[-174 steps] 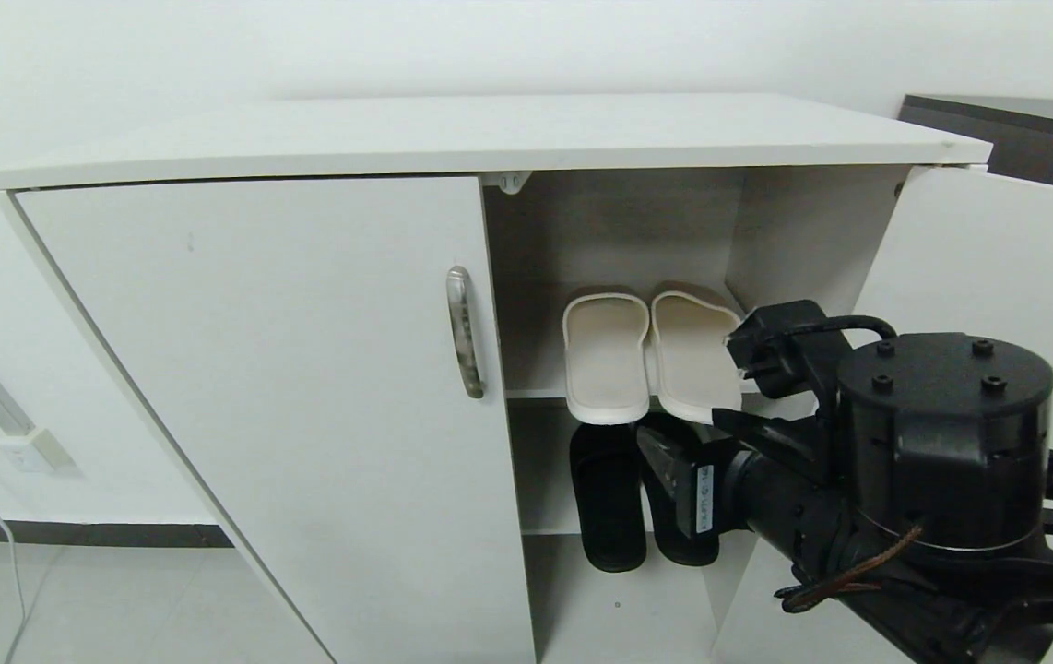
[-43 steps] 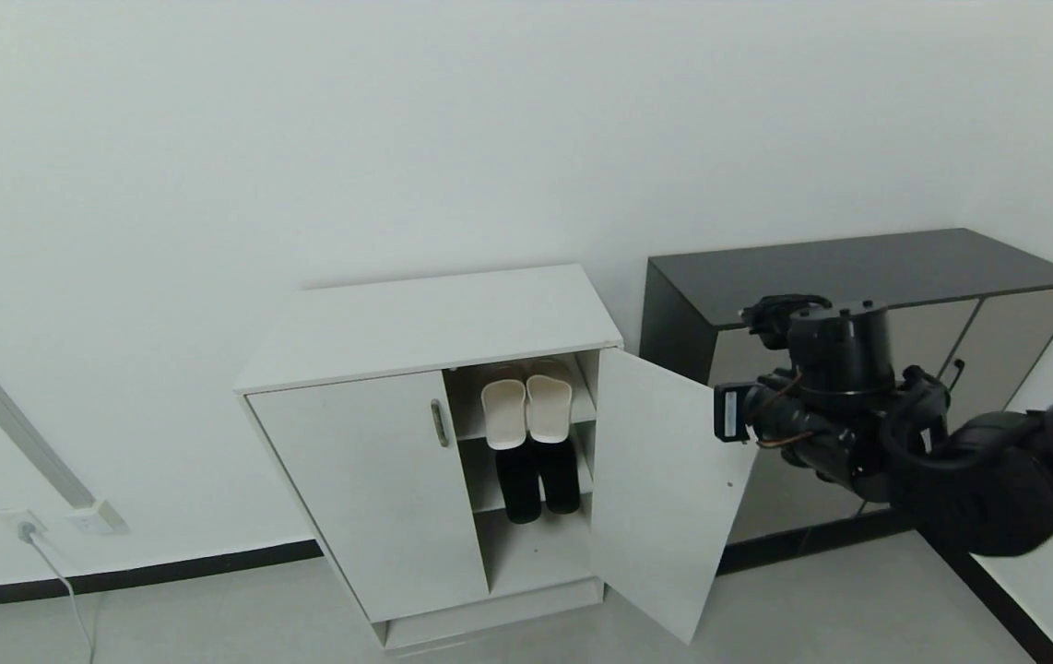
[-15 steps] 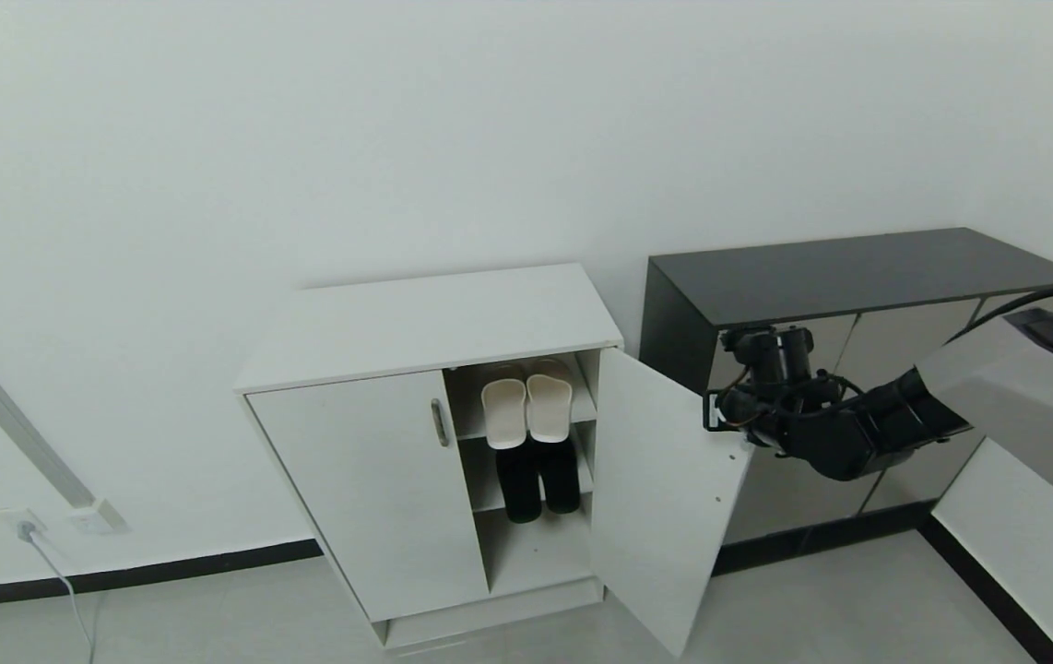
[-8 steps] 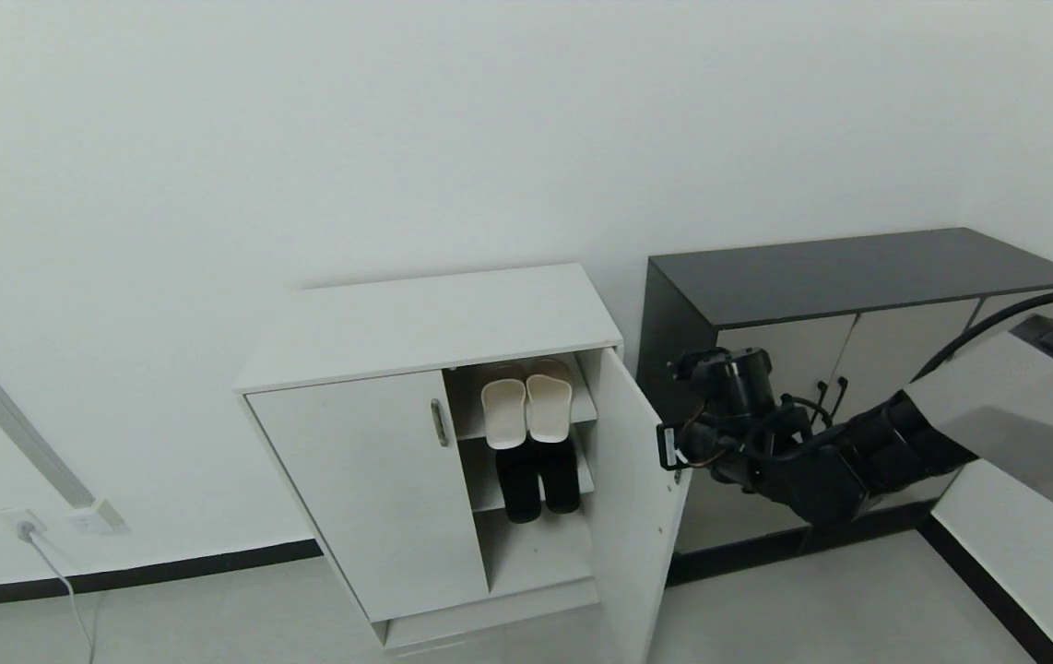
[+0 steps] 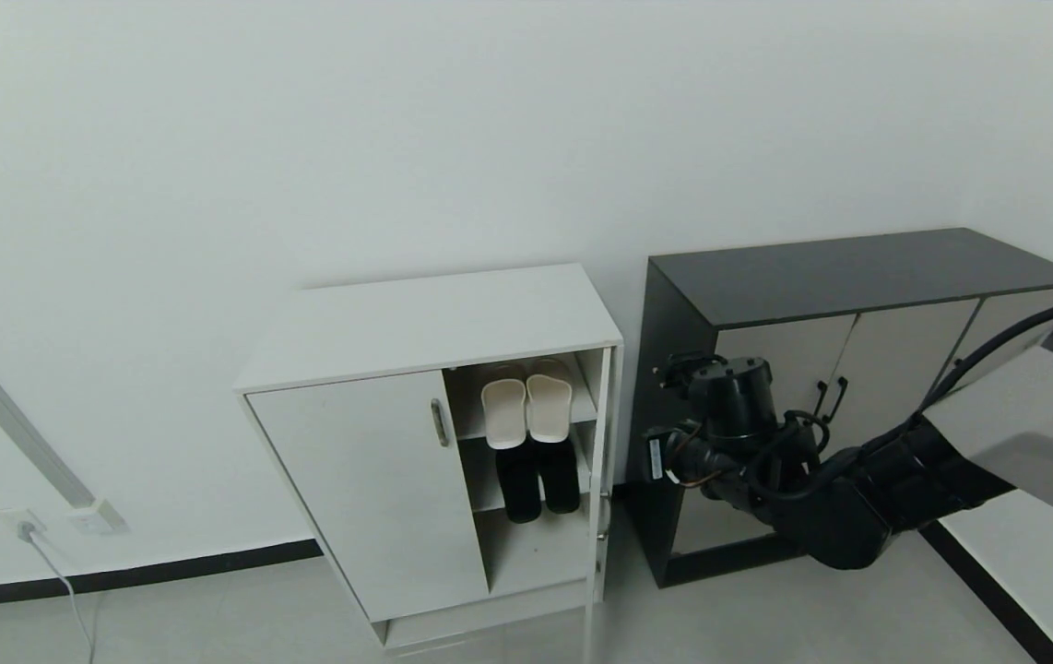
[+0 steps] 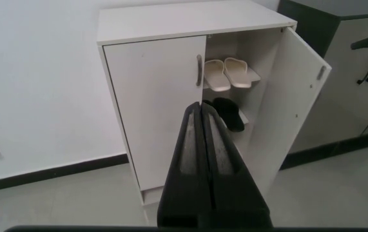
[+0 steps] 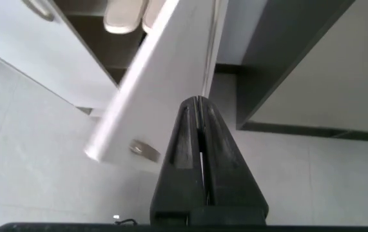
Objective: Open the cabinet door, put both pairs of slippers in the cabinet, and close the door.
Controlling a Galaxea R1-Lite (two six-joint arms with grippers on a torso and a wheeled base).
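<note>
beside the half-shut cabinet door [image 6: 296, 109], right hand [image 7: 200, 103] narrow and empty; left hand [image 6: 202, 109] likewise; black slippers [image 5: 517, 484] partly hidden

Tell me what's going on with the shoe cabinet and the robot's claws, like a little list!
Cabinet: white
Left door: shut
Right door: partly open
White slippers: upper shelf, side by side
Black slippers: shelf just below
Right claw: shut, at the right door's outer face
Left claw: shut, empty, back from the cabinet
Left to do: close the door
</note>
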